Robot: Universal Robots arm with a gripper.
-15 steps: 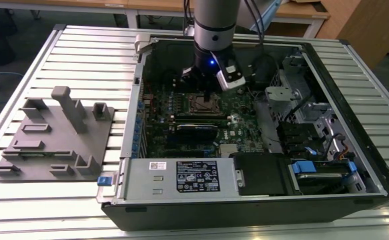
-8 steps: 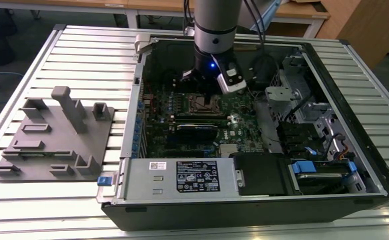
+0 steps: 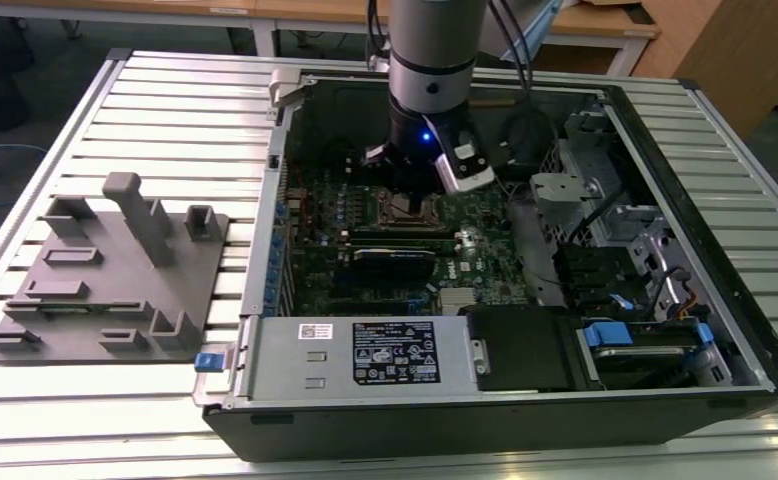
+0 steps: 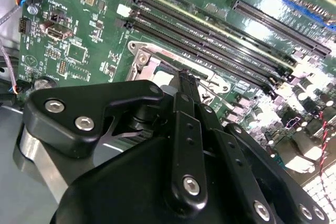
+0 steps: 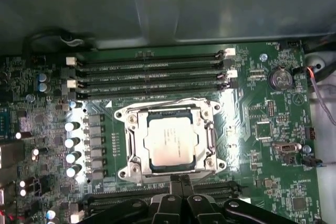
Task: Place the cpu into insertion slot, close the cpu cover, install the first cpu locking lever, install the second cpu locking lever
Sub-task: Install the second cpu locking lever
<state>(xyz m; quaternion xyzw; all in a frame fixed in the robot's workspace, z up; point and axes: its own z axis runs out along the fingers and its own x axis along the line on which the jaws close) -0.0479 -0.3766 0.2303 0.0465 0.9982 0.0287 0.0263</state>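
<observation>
Our gripper hangs low over the motherboard inside the open computer case. In both wrist views we see its 2 fingers pressed together with no gap between them, and nothing is held between them. The joined tips sit at the edge of the insertion slot, on the side facing away from the 4 long memory slots; we cannot tell whether they actually touch the metal there.

The cpu lies flat in the insertion slot, its dull grey top level and squarely placed. The cpu cover lies down around it as a silvery frame, the chip showing through its window. We cannot make out how the locking levers stand.

On 1 side of the slot the memory slots run just beside its rim. A row of upright capacitors stands near another side. In the exterior view, the arm comes straight down through the case's open top, with cables and a drive cage to the exterior view's right of it, apart from the gripper.
</observation>
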